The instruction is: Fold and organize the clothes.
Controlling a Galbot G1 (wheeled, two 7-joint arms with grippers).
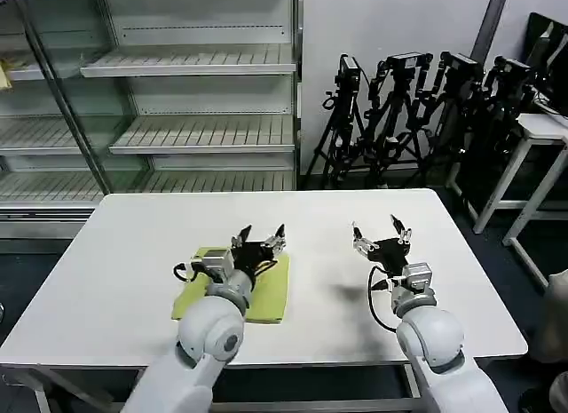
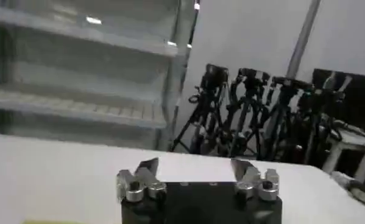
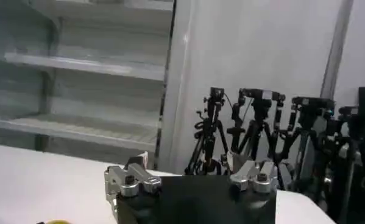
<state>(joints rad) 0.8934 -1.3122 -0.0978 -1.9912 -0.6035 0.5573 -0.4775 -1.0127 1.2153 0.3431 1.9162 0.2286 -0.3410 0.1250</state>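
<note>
The clothes are one lime-green T-shirt (image 1: 271, 297), folded into a small flat rectangle on the white table (image 1: 133, 253), left of centre and near the front. My left gripper (image 1: 262, 234) hangs above the folded shirt, open and holding nothing, its fingertips pointing toward the far edge. The left arm hides the middle of the shirt. My right gripper (image 1: 378, 229) is over bare table to the right of the shirt, open and empty as well. In the left wrist view the open gripper (image 2: 194, 167) frames bare tabletop. The right wrist view shows its gripper (image 3: 188, 161) apart against the wall.
Glass-fronted shelving (image 1: 195, 67) stands behind the table. Several black camera tripods (image 1: 417, 102) crowd the back right, beside a small white table (image 1: 541, 129). Bare tabletop stretches around the shirt on all sides.
</note>
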